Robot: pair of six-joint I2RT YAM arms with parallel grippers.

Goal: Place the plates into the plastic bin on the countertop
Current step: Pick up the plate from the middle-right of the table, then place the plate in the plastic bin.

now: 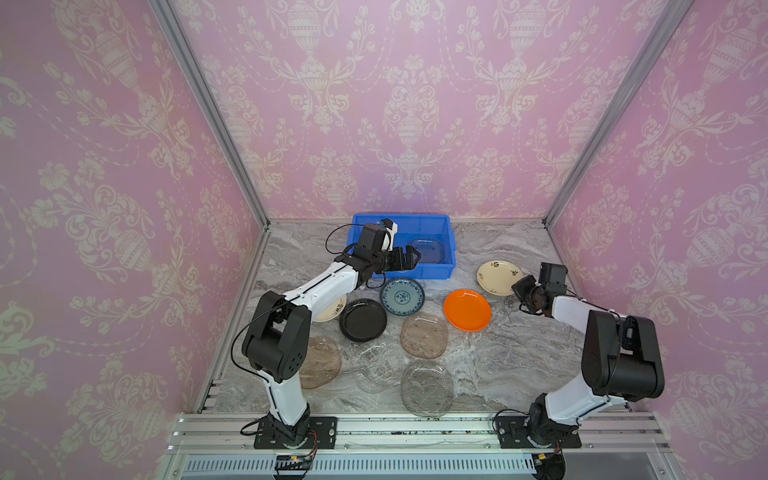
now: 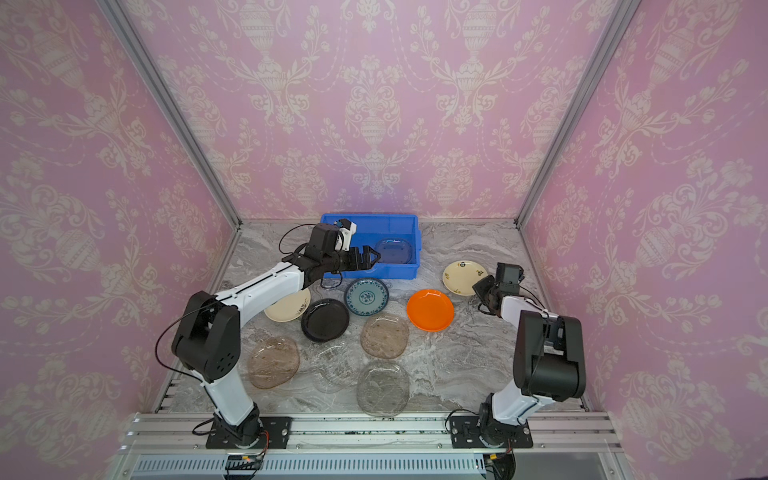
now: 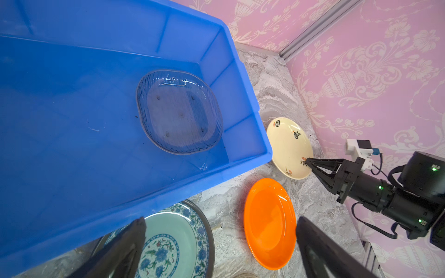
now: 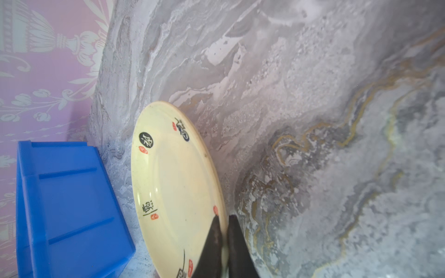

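**Q:** surface and room?
**Me:** Grey marble-veined countertop (image 1: pixel 519 365), aluminium rails (image 1: pixel 415 428) at the edges, pink damask wallpaper (image 1: pixel 124 166) on three sides. The plastic bin (image 1: pixel 428 271) sits upper centre in both top views, against the back wall. One clear plate (image 3: pixel 179 112) lies flat in its right half.

**Q:** other plates?
**Me:** Nine outside the bin, on the countertop. Teal plate (image 1: pixel 402 296), black plate (image 1: pixel 363 320) and orange plate (image 1: pixel 467 309) are just below the bin. Another cream plate (image 1: pixel 334 312) is partly under my left arm (image 1: pixel 324 286). Four translucent plates (image 1: pixel 424 336) are spread across lower centre.

**Q:** grippers?
**Me:** My right gripper (image 4: pixel 223 220) is pinched down on the rim of the cream plate (image 4: pixel 173 187) right of the bin, one finger on its face and one outside the rim. Can't tell whether the plate is off the surface. My left gripper (image 3: pixel 220 222) is spread fully wide, holds nothing and hangs over the bin's near wall.
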